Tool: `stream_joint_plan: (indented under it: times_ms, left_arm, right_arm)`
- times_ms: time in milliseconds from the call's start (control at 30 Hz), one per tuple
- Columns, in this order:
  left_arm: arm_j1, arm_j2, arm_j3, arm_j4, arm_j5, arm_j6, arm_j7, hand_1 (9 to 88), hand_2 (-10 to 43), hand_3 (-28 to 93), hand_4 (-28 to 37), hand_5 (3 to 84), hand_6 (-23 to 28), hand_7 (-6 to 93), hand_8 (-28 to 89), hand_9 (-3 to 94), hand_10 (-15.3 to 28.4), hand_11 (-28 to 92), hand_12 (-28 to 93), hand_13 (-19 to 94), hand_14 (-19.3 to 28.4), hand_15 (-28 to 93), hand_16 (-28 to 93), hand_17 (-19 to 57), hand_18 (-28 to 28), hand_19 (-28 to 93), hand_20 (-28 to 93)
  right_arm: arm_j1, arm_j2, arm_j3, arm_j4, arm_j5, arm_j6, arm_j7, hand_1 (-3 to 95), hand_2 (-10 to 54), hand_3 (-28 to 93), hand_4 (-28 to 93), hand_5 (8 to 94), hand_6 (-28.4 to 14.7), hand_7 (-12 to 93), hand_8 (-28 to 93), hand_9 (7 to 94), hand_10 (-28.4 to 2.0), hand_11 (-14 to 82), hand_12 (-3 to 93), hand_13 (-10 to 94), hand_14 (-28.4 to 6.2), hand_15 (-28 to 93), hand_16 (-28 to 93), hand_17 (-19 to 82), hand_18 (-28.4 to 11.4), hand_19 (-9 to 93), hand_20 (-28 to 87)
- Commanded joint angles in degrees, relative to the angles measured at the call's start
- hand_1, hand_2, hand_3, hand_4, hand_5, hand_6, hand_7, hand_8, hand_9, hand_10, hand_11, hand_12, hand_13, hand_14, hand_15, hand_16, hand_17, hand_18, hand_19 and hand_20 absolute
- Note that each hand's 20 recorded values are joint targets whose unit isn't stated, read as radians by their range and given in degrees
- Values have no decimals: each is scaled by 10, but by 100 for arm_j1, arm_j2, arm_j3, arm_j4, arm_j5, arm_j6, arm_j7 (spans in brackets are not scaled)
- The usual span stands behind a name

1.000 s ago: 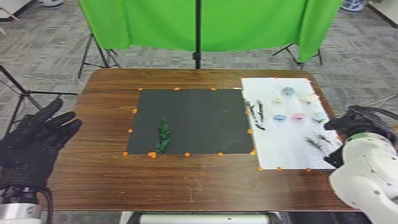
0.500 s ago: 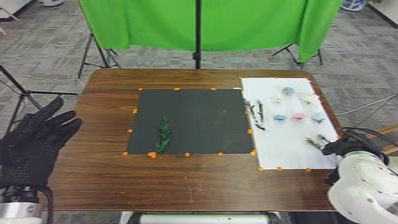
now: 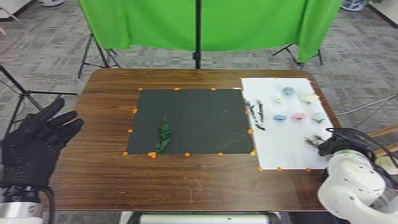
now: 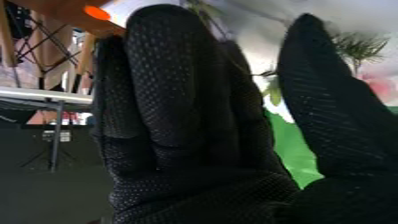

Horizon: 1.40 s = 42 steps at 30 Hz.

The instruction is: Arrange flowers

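one leafy green sprig (image 3: pixel 163 136): lay left of the frame's centre, low on the dark mat (image 3: pixel 209 112), its stem end near the mat's lower edge, likely the first piece of the arrangement.
white sheet (image 3: pixel 280 150): sat right of centre in the frame and seemed to serve as the supply, its pieces spaced apart probably for easy picking.
flower heads: the pink one (image 3: pixel 298 116) and a blue one (image 3: pixel 280 117) lay side by side, with a pale one (image 3: pixel 309 98) higher up.
dark stems (image 3: pixel 258 111): lay along the sheet's mat-side edge, where a low sweep might have caught them.
right hand (image 3: pixel 345 143): was at the lower right, beside the small green sprigs (image 3: pixel 313 140); its fingers (image 4: pixel 164 90) were straight, thumb apart, no grip visible, perhaps set for a pinch.
left hand (image 3: pixel 37 142): waited open at the frame's left, fingers extended, outside the working area.
surface (image 3: pixel 195 185): its right edge ran close to the right hand; open room for moving lay over the mat, right of the leafy sprig.
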Motion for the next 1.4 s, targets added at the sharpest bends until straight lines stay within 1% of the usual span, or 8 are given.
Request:
stream_joint_plan:
  times_ms: [33,200,533,867,1033,1167,1233,1400]
  left_arm:
    - [66,-59,36,23,-21,-21,-47,195,86,770,-283,369,99,119,-81,331,205,313,111,229,277,567,-109,-101,231,551,152]
    - [62,-68,31,21,-19,-31,-66,196,85,770,-283,369,100,119,-82,331,206,312,111,230,277,567,-109,-101,231,551,150]
    - [104,-57,-10,-6,-10,-10,-49,196,85,770,-283,369,99,119,-81,332,206,311,111,230,277,568,-109,-101,230,551,148]
    - [171,-13,-98,-61,-8,46,14,195,85,770,-283,369,100,118,-81,331,207,313,112,229,277,568,-109,-101,229,551,147]
    - [217,53,-159,-97,-4,85,78,196,85,771,-283,370,100,118,-81,332,207,313,112,230,276,568,-109,-101,229,552,146]
    - [97,125,-140,-84,7,104,19,197,84,772,-283,370,101,118,-81,331,207,313,112,229,277,568,-109,-101,229,552,146]
    - [54,154,-135,-72,16,86,-45,197,84,772,-283,370,101,118,-81,332,208,313,112,229,278,569,-109,-101,230,552,146]
    - [-12,214,-97,-61,7,98,-61,197,84,771,-283,371,102,117,-79,332,209,314,113,229,280,571,-109,-102,230,553,145]
  right_arm:
    - [-11,109,-292,229,-325,564,-120,538,-95,650,-279,771,-14,200,19,884,-98,184,221,807,-82,585,163,472,-200,932,114]
    - [66,183,-489,319,-638,986,-90,568,-95,651,-283,840,5,199,46,936,-88,214,224,854,-66,567,188,490,-193,932,188]
    - [320,371,-541,161,-904,1465,-73,575,-95,679,-283,870,-4,192,59,937,-83,273,201,881,-57,569,201,513,-186,932,244]
    - [1920,400,-1289,-391,-725,1389,-486,581,-95,688,-283,881,-9,185,68,937,-80,300,189,898,-58,563,206,528,-186,932,261]
    - [3665,-86,-2660,-254,-366,1252,-781,582,-95,690,-283,884,-12,180,72,937,-78,304,186,902,-57,560,208,533,-186,932,269]
    - [4781,-770,-3530,56,205,1085,-1025,582,-95,692,-283,884,-12,178,77,937,-78,307,185,903,-57,559,210,534,-187,932,275]
    - [5180,-1096,-3959,253,254,1088,-1056,582,-95,693,-283,885,-12,177,78,937,-78,310,183,904,-57,559,211,535,-187,932,276]
    - [5649,-1871,-4546,725,543,860,-1159,581,-95,695,-283,886,-12,175,80,937,-78,312,181,905,-56,559,211,536,-186,932,280]
